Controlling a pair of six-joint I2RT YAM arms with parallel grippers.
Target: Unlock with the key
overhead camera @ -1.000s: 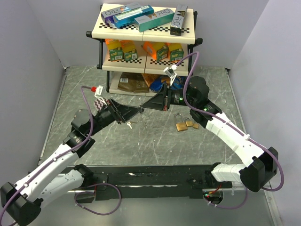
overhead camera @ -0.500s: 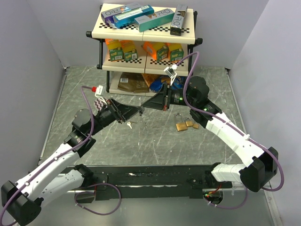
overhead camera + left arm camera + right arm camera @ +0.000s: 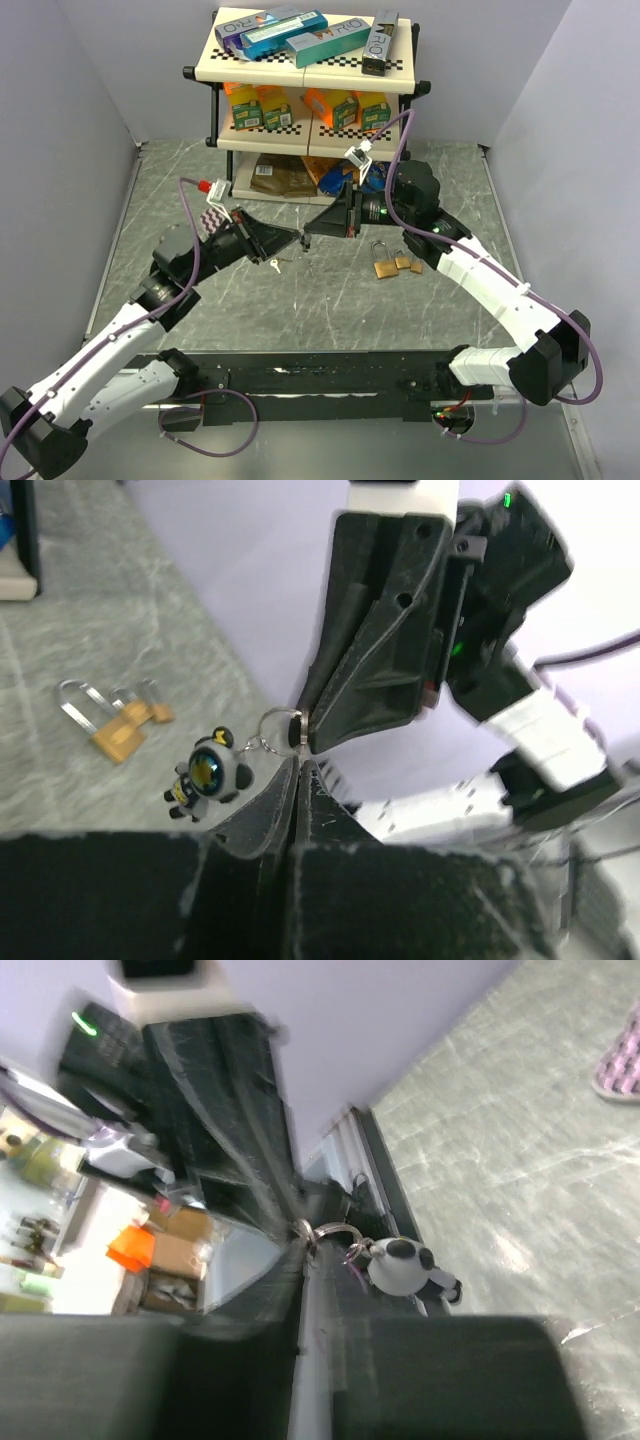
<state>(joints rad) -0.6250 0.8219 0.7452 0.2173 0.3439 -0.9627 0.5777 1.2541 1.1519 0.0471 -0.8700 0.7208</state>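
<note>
Now the left gripper [image 3: 298,768] is clamped on the key ring [image 3: 283,724], tip to tip with the right gripper [image 3: 308,237], whose jaw gap I cannot make out. A panda charm [image 3: 206,772] dangles beside both tips. Padlocks [image 3: 386,264] lie on the table [image 3: 330,300] below the right gripper's body, and a loose key [image 3: 275,265] lies under the left one's tips.

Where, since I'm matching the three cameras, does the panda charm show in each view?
Top external: panda charm, a tiny speck where left pincer and right pincer meet.
Left wrist: left of centre, hanging off the key ring.
Right wrist: right of centre, beside the ring.
Shared landmark: the meeting pincer tips.
</note>
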